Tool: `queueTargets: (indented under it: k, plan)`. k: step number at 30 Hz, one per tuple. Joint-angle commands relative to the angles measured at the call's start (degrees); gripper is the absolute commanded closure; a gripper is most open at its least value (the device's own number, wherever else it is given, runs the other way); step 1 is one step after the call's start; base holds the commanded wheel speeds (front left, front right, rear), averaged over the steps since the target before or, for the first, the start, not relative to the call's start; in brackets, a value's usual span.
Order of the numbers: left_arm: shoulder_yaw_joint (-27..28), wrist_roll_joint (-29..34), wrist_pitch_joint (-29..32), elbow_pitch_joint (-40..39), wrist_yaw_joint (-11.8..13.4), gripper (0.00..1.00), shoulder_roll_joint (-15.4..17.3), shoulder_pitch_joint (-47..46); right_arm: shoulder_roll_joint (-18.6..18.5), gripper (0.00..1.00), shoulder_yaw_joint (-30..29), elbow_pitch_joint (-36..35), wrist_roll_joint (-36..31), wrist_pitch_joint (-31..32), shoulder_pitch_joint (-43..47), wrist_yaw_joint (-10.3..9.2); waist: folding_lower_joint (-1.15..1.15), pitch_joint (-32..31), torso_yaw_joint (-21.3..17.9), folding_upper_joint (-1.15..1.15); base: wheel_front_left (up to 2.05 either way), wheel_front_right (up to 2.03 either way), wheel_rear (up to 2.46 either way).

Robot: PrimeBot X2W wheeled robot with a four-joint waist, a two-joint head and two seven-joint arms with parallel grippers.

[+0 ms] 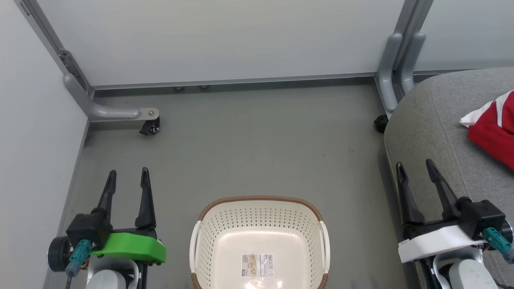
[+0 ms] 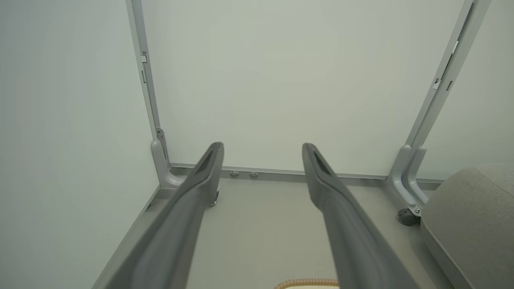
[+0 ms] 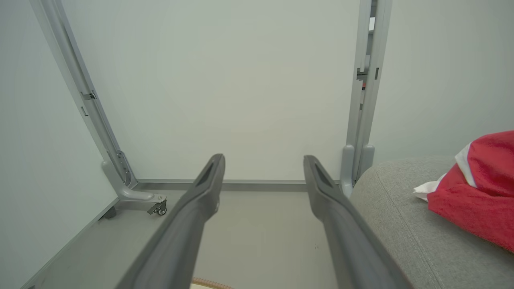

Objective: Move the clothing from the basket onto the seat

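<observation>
The basket is empty and red clothing lies on the seat, back from its rounded corner, so the task looks done; left gripper and right gripper stand open, holding nothing

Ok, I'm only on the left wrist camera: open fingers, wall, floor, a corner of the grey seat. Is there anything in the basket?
Observer: No. The basket is empty, with just a label sticker on its bottom.
Operator: Where is the clothing, then?
Observer: Red clothing with white trim lies on the seat, partly cut off by the head view's right edge.
Operator: And the right arm?
Observer: The right gripper is open and empty, close to the seat's near edge.
</observation>
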Motion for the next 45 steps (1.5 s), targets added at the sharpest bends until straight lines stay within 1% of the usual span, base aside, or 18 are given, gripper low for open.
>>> queueTargets:
  k: [1, 4, 12, 22, 45]
  plan:
    - [0.0, -0.08, 0.05, 0.36, -0.01, 1.0, -0.02, 0.02, 0.07, 1.0, 0.03, 0.32, 0.08, 0.01, 0.05, 0.0, 0.0, -0.01, 0.0, 0.0, 0.0, 0.0, 0.0]
    - [0.02, -0.39, 0.19, 1.9, -0.02, 1.0, -0.2, 0.55, 0.41, 1.0, 0.14, 1.76, 0.44, 0.1, 0.49, 0.0, 0.0, -0.03, -0.02, 0.0, 0.0, 0.0, 0.0]
    - [1.21, -9.34, 2.81, 1.97, -0.41, 1.0, -0.19, 0.3, 0.1, 1.0, -0.1, 2.63, 9.9, 2.26, 0.09, -0.01, 0.0, -0.24, -0.47, 0.04, 0.0, 0.0, 0.0]
    - [2.07, -19.13, 5.26, 1.59, -0.84, 1.0, -0.19, 0.41, -0.2, 1.0, -0.43, 3.67, 20.04, 4.67, -0.47, -0.01, 0.0, -0.48, -1.01, 0.09, 0.0, 0.0, 0.0]
    - [4.04, -38.01, 10.27, 1.23, -1.68, 1.0, -0.17, 0.29, -0.6, 1.0, -1.28, 5.63, 39.45, 9.48, -1.45, -0.02, 0.0, -1.06, -2.26, 0.21, 0.0, 0.0, 0.0]
